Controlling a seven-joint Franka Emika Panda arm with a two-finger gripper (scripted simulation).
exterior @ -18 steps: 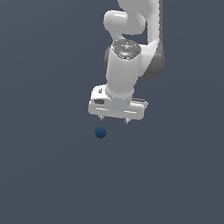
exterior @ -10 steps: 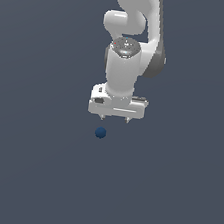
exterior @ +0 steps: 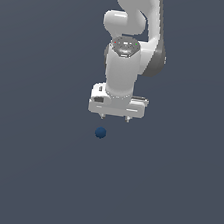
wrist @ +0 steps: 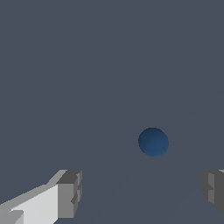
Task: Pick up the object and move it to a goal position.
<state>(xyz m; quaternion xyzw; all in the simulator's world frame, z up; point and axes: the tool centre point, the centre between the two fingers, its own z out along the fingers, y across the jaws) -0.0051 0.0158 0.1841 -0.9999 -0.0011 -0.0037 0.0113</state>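
Note:
The small dark blue ball (exterior: 100, 132) lies on the flat grey surface, just below the gripper in the exterior view and slightly toward that view's left. It also shows in the wrist view (wrist: 153, 141), ahead of the fingers and between their lines. My white gripper (exterior: 115, 117) hangs above the surface with its two short fingertips wide apart. It is open and empty, and does not touch the ball. In the wrist view one finger (wrist: 69, 194) and the edge of the other show, far apart.
The plain dark grey surface (exterior: 31, 163) fills both views. The white arm (exterior: 130, 31) rises behind the gripper toward the top of the exterior view. No other object shows.
The gripper has shifted a little, by a small amount; the ball has not moved. The fingers stay open.

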